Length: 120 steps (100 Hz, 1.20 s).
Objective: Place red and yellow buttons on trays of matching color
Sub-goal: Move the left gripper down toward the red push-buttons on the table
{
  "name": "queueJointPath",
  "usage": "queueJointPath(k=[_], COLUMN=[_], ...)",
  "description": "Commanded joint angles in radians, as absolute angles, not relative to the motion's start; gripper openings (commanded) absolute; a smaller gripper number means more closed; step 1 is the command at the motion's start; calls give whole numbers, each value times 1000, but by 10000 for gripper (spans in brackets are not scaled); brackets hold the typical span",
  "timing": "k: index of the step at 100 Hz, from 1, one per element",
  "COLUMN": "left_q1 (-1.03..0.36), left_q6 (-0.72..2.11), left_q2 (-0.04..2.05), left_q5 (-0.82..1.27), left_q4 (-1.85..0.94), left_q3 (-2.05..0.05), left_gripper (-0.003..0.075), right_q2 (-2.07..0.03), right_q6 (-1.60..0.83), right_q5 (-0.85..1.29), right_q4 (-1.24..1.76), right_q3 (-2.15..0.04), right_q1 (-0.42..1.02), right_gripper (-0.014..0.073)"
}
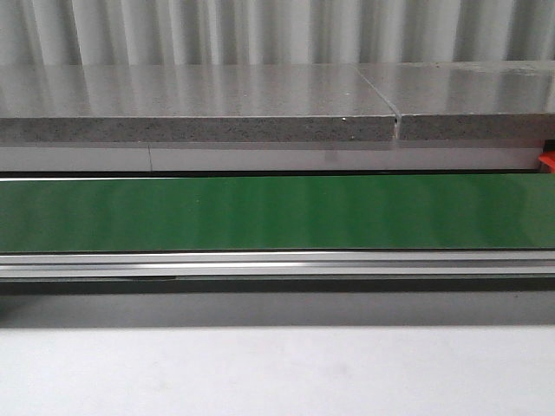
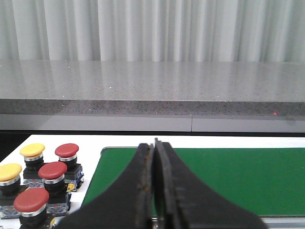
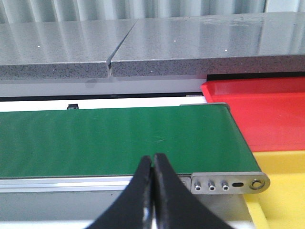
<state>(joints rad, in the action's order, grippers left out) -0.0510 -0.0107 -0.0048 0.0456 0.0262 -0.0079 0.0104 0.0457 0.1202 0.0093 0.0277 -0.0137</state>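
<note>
In the left wrist view several mushroom buttons stand on the white table beside the end of the green belt [image 2: 238, 176]: red buttons [image 2: 66, 150] [image 2: 52, 170] [image 2: 31, 200] and yellow buttons [image 2: 32, 150] [image 2: 9, 171]. My left gripper [image 2: 155, 145] is shut and empty, over the belt's end, apart from the buttons. In the right wrist view a red tray [image 3: 267, 112] and a yellow tray [image 3: 281, 191] lie past the belt's other end. My right gripper [image 3: 152, 160] is shut and empty at the belt's near rail. The front view shows no gripper and no button.
The green conveyor belt [image 1: 277, 212] runs across the front view with an aluminium rail [image 1: 277, 264] in front. A grey stone ledge [image 1: 199, 108] lies behind it. A corner of the red tray [image 1: 546, 161] shows at the right edge. The belt's metal end bracket [image 3: 228, 182] adjoins the yellow tray.
</note>
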Motion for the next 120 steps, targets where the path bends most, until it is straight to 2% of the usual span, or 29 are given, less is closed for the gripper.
queueJointPath(k=[1,19,37,46,73,105,110,115,120], left_q1=[-55,-55,-55,-55,-55,-55,-55,-55,-55], left_q6=[-12,-12,-12,-12,-12,-33,-63,-69,-69], left_q2=[-33,71,302,415,614,693,692,692,692], left_q5=[-8,223,599,702,766,809,816,824,840], left_q4=[15,-18,-18,-18,-73,-108,-108,-108,-108], left_q3=[-36,-235,-512,-610,-690,-690,-690,-690,-690], left_gripper=[-21,-21,-21,-21,-21,-17,7,62,160], right_q2=[19,19,19,19,19,19,19,19,19], right_q6=[43,43,43,43,43,43,43,43,43], right_q5=[34,34,34,34,34,34,34,34,34], right_q4=[0,0,0,0,0,0,0,0,0], right_q3=[12,12,12,12,12,12,12,12,12], right_q1=[-20,-20,-20,-20,-20,-20,-20,-20,-20], right_gripper=[-68,-68,-68,-68,-68,-68,-68,-68,-68])
